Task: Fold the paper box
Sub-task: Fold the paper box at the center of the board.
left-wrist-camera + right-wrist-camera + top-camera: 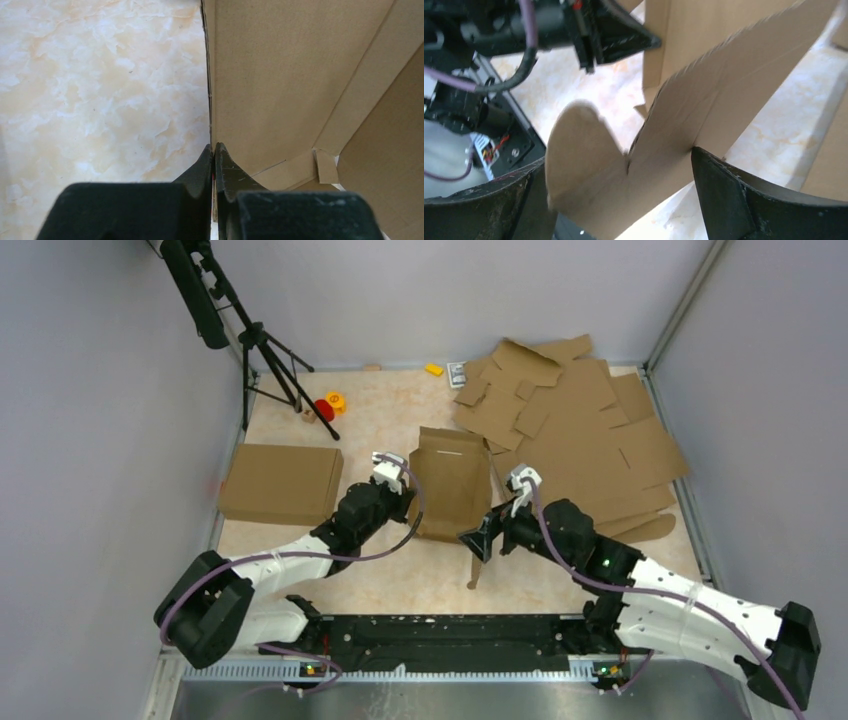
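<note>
The paper box (450,485), brown corrugated cardboard and partly folded, stands tilted at the table's middle. My left gripper (408,502) is shut on its left wall; in the left wrist view the fingertips (214,147) pinch the wall's edge, with the box's inside (280,75) to the right. My right gripper (485,535) is at the box's near right corner, where a flap (478,565) hangs down. In the right wrist view that gripper (619,170) is open wide, with the rounded flap (589,165) loose between the fingers. The right finger (744,195) touches the cardboard.
A finished folded box (280,483) lies at the left. A pile of flat cardboard blanks (590,430) covers the back right. A tripod (270,360) stands at the back left, with small red (325,408) and yellow (336,400) objects beside it. A yellow block (434,369) lies at the far edge.
</note>
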Available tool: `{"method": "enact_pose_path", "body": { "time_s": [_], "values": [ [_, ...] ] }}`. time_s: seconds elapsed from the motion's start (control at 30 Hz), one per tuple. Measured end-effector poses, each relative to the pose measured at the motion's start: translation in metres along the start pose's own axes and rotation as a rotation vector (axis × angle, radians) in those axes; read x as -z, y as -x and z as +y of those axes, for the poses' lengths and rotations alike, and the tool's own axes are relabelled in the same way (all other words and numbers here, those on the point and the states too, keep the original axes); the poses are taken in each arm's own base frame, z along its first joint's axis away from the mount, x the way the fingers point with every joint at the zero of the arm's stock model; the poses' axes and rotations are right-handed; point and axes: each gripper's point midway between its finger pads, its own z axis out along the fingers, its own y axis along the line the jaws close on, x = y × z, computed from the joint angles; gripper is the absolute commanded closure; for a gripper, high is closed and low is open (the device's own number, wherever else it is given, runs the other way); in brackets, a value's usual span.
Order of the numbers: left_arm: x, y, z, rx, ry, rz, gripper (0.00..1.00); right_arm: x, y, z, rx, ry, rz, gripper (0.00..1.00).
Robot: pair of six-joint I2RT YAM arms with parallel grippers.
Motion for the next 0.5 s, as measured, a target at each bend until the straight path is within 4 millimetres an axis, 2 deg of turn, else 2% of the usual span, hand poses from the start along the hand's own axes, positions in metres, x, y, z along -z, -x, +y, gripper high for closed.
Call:
{"method": "enact_pose_path", "body": {
  "time_s": [0.23, 0.5],
  "values": [
    [0.000, 0.000, 0.000, 0.000, 0.000, 0.000, 0.98, -0.005, 0.033, -0.028, -0.087, 0.006, -0.088, 0.09],
    [0.000, 0.000, 0.000, 0.000, 0.001, 0.000, 0.98, -0.017, 0.047, -0.008, -0.114, 0.139, -0.095, 0.06]
  ]
}}
